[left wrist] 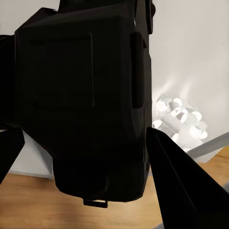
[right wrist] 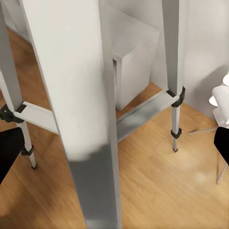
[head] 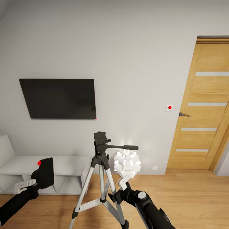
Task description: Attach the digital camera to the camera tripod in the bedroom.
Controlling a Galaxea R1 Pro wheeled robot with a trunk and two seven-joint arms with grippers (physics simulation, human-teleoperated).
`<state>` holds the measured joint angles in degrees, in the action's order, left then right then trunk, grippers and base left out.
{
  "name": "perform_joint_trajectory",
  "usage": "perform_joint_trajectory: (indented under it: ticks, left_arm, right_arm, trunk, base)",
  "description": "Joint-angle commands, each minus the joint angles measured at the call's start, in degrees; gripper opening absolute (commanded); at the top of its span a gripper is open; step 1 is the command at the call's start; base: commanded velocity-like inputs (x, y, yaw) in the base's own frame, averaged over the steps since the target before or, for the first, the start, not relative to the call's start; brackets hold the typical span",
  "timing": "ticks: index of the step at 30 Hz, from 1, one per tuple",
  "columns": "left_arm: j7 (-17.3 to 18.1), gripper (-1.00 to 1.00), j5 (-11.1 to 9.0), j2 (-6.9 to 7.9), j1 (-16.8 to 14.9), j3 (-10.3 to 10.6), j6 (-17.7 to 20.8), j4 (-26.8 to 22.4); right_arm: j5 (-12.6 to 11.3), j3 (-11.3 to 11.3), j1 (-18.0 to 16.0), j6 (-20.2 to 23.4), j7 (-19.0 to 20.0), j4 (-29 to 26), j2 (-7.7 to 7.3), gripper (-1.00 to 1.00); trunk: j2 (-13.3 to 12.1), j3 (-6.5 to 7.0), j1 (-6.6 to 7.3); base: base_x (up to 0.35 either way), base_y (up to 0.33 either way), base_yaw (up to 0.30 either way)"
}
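The left gripper (head: 31, 184) is seen at the lower left of the head view, clamped on the camera (head: 44, 173), which is held upright with its red dot at the top. In the left wrist view the camera (left wrist: 86, 105) is framed by the dark fingers (left wrist: 183, 186) on either side. The right gripper (head: 122, 183) is seen at lower centre, just beside a tripod (head: 100, 178) leg; its fingers are spread either side of that leg (right wrist: 81, 114) in the right wrist view, and contact cannot be told. The tripod stands at the centre bottom of the frame on a light wood floor (head: 190, 197), its pan handle pointing right. A white lit lamp (head: 127, 163) is seen just behind it. A low white shelf unit (head: 66, 173) runs along the white wall (head: 127, 47) at lower left, with a black TV (head: 58, 98) mounted above. A wooden door (head: 203, 108) fills the right side, with a small white switch bearing a red dot (head: 170, 107) beside it. No writing can be read
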<state>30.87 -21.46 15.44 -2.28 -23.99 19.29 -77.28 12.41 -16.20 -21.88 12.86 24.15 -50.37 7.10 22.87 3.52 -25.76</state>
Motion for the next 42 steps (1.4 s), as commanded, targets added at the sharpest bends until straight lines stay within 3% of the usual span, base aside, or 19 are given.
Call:
perform_joint_trajectory:
  ticks: [1,20,26,27,33,42]
  left_arm:
    - [0.35,-1.0,-0.33,0.0,-0.04,-0.07,0.49,-0.02]
    - [0.88,-1.0,0.77,0.16,-0.18,0.33,-2.14,-0.07]
    - [1.86,-1.0,3.16,0.25,-0.21,0.46,-3.92,-0.07]
    - [2.08,-1.0,3.62,0.26,-0.23,0.47,-4.16,-0.07]
    - [3.73,-1.0,4.98,0.31,-0.25,0.51,-4.74,-0.46]
    - [9.41,-1.0,5.39,0.32,-0.25,0.53,-4.71,-3.15]
  right_arm:
    - [0.51,0.07,0.0,0.11,0.29,-0.09,0.02,1.0]
    - [0.51,0.04,0.02,-0.37,0.28,0.01,0.1,1.0]
    - [0.56,0.03,0.06,-0.41,0.28,0.06,0.1,1.0]
    - [0.57,0.03,0.07,-0.4,0.28,0.07,0.1,-1.0]
    - [0.59,-0.21,0.11,-0.55,0.32,0.09,0.1,-1.0]
    - [0.65,-2.71,0.09,-1.92,-0.04,0.07,0.09,-1.0]
  trunk:
    - [0.05,-0.03,-0.02]
    - [0.05,-0.03,-0.02]
    - [0.05,-0.03,-0.02]
    - [0.05,-0.03,-0.02]
    - [0.05,-0.03,-0.02]
    - [0.05,-0.03,-0.02]
  base:
    - [0.0,0.0,0.0]
    - [0.0,0.0,0.0]
    - [0.0,0.0,0.0]
    - [0.0,0.0,0.0]
    - [0.0,0.0,0.0]
    - [0.0,0.0,0.0]
